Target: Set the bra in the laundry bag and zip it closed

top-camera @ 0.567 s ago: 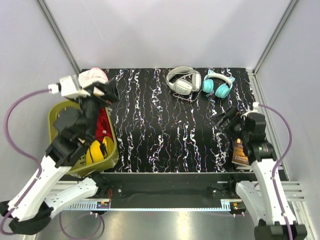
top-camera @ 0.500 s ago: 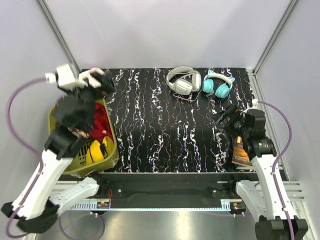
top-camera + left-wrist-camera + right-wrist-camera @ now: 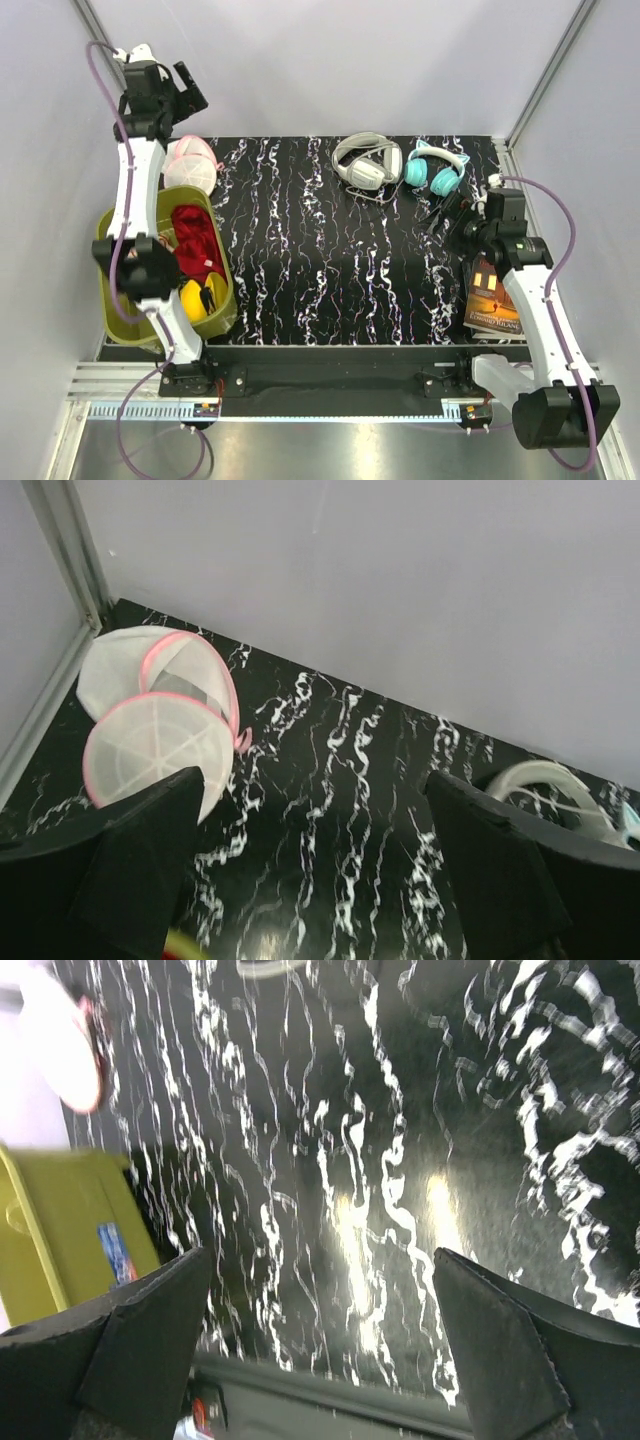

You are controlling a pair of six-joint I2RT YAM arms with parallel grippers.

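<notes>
Laundry bag (image 3: 190, 165) lies open at upper left, just behind the green basket (image 3: 226, 300); left gripper (image 3: 192, 88) hangs above it, jaws spread, empty; right gripper (image 3: 447, 212) at right, likewise released.

Far left: my left arm (image 3: 127, 195) stands stretched tall and nearly straight, my left gripper (image 3: 186, 88) held high, black fingers (image 3: 130, 870) spread wide and empty. On the right, my right arm (image 3: 535, 292) leans forward, my right gripper (image 3: 447, 213) low, equally agape.
</notes>
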